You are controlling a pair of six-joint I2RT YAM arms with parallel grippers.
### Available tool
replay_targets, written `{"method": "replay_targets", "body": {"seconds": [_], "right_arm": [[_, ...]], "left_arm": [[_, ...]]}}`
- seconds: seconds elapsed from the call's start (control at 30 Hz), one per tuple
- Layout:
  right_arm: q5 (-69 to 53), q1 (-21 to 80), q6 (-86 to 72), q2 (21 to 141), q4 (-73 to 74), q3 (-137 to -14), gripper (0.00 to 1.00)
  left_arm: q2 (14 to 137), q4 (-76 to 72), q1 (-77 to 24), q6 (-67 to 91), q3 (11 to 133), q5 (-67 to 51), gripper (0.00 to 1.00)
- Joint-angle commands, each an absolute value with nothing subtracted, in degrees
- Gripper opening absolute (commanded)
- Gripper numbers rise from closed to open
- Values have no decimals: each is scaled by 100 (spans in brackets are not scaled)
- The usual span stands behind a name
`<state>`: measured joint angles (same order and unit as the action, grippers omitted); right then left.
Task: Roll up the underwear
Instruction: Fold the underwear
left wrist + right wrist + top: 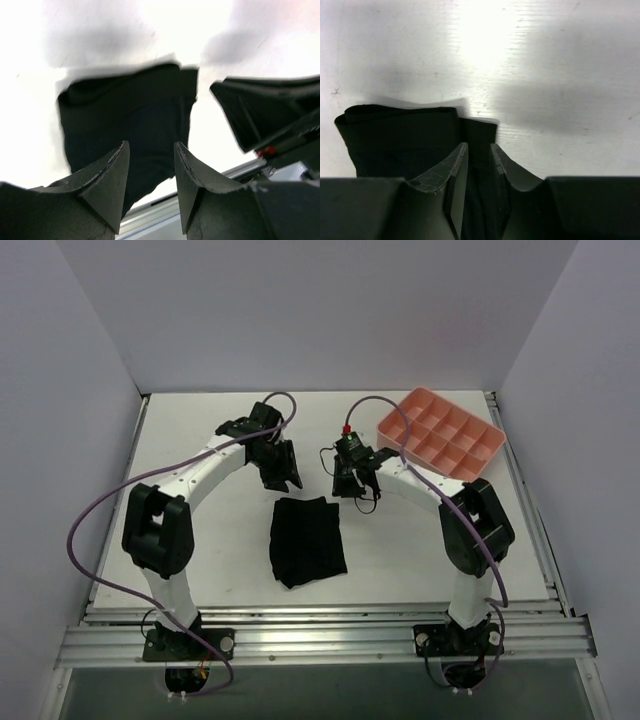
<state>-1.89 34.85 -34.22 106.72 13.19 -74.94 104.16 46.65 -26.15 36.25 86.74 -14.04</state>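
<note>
Left gripper (282,468) released, fingers apart, nothing between them; it hangs over the table (190,440) just past the far edge of the underwear (308,540). Underwear lies flat mid-table between the two arms, its near edge slanted, with bare table on its left, right and near sides. Right gripper (352,480) sits just off the far right corner, fingers parted by a narrow slot, gripping nothing that shows. Pink tray (425,393) at far right, well apart from the fabric. Left wrist view adds a folded lip along the far edge, with the right gripper close alongside. Right wrist view shows that corner stepped, a narrower layer sticking out.
</note>
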Motion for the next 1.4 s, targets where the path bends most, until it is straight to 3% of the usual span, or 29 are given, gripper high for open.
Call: {"method": "replay_targets", "body": {"seconds": [0.0, 0.17, 0.4, 0.97, 1.1, 1.2, 1.37], "right_arm": [[-210, 3314, -3551, 10450, 1319, -7208, 20], [-649, 3050, -3595, 10494, 1029, -6935, 18], [-1142, 2901, -3709, 10450, 449, -6496, 18], [-1547, 2892, -3999, 10283, -395, -5845, 18], [-1547, 2892, -4025, 10336, -439, -5810, 18], [-1573, 2892, -4060, 10345, -501, -5792, 18], [-1573, 2900, -4078, 10389, -545, -5801, 18]], "left_arm": [[10985, 4913, -2812, 3700, 9455, -1371, 49], [11802, 5124, -3172, 3876, 10369, -1301, 49], [12357, 5238, -3489, 4139, 10757, -1187, 49], [12823, 5186, -3560, 4342, 10670, -967, 45], [12832, 5151, -3568, 4289, 10617, -993, 17], [12736, 5089, -3568, 4228, 10538, -984, 3], [12376, 4905, -3568, 4157, 10311, -1002, 2]]}}
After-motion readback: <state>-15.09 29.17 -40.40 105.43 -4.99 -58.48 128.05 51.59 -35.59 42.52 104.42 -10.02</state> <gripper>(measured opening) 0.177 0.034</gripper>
